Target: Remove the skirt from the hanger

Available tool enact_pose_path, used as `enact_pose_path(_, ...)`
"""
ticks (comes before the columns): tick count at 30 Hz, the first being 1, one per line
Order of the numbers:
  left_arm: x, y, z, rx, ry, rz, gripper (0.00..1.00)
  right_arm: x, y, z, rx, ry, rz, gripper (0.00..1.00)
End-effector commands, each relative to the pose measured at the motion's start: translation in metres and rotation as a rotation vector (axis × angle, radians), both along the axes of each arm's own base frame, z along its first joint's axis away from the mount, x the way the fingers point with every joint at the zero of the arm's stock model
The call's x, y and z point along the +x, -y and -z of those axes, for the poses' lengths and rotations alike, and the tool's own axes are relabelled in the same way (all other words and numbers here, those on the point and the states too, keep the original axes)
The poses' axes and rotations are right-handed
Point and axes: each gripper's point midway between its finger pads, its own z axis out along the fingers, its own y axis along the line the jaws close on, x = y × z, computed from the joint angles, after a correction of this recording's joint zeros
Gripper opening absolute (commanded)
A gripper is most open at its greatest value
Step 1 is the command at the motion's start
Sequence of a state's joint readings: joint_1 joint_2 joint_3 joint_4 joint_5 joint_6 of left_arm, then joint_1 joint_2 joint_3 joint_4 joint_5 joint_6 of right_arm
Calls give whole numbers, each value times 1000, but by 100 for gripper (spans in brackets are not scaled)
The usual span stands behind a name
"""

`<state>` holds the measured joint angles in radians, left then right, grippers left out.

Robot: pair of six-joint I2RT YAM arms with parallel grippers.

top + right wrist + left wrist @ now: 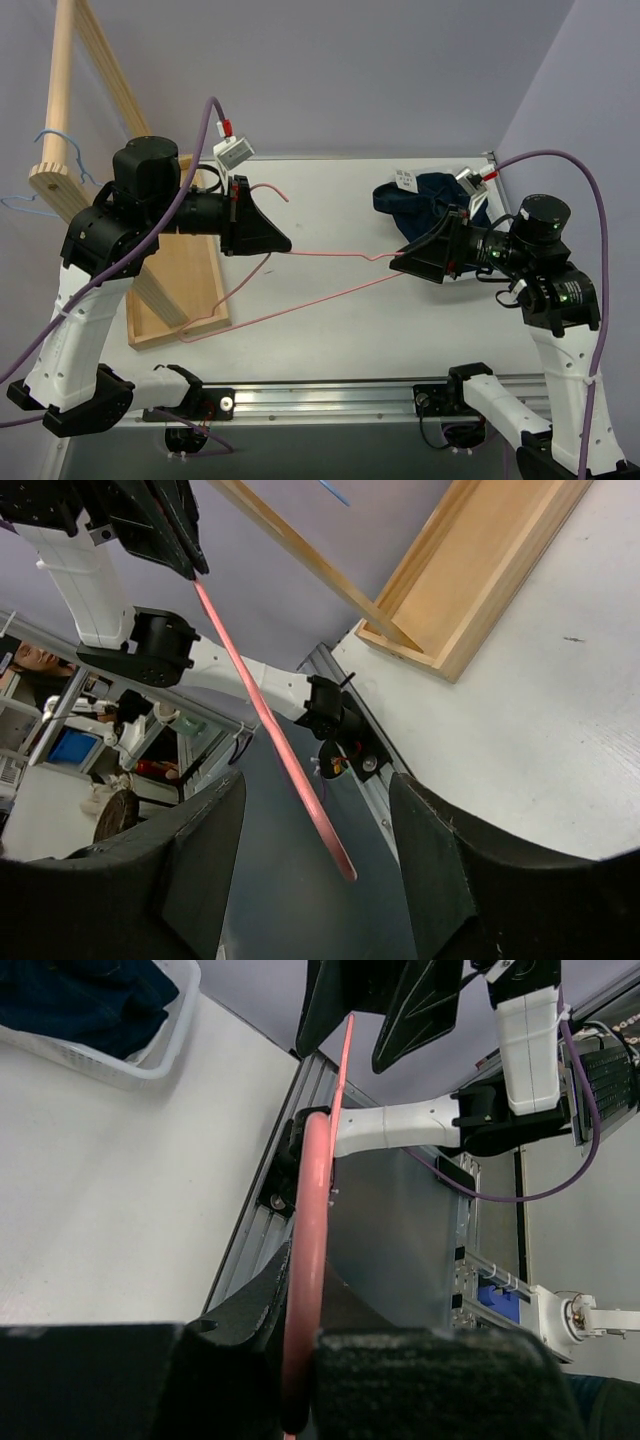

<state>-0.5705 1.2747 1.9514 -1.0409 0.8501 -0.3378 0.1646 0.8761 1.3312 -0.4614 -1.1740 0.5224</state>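
No white skirt shows in any view. The light-blue wire hanger (52, 138) hangs bare on the wooden rack at the far left, away from both grippers. My left gripper (285, 243) is shut on a thin pink wire hanger (330, 255), which is held above the table; the wire is pinched between the pads in the left wrist view (310, 1220). My right gripper (400, 262) is open, with the pink hanger's end (270, 720) lying free between its spread fingers (430, 860).
A wooden rack (70, 100) with a tray base (190, 280) stands at the left. A white basket (170, 1045) with a dark navy garment (430, 195) sits at the back right. The metal rail (330, 395) runs along the near edge.
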Motion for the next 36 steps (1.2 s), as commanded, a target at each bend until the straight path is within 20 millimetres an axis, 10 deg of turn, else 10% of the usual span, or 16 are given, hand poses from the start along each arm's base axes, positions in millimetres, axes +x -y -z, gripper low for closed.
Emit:
enact_pose_path(1,-10,-7,-32,-97,69,37,2,-10,-3,-6,16,32,-62,54)
enact_pose_path(12,-8,-4,-37,-122,51,53,2,-3,-7,-12,27,47,-68,0)
enact_pose_path(15,-5,-3,-35,-117,45,47,2,2,-6,-14,21,59,-45,0)
enact_pose_path(21,30,-7,-11,-46,-36,-150,39,4,-5,-23,21,107,-22,0)
enact_pose_path(24,46,-6,8,-21,-140,-224,67,5,-4,-27,18,118,-12,0)
enact_pose_path(25,49,-6,11,-17,-162,-239,98,4,-4,-28,17,121,-9,0)
enact_pose_path(36,66,-17,4,16,-87,-358,94,12,3,-9,-64,105,59,0)
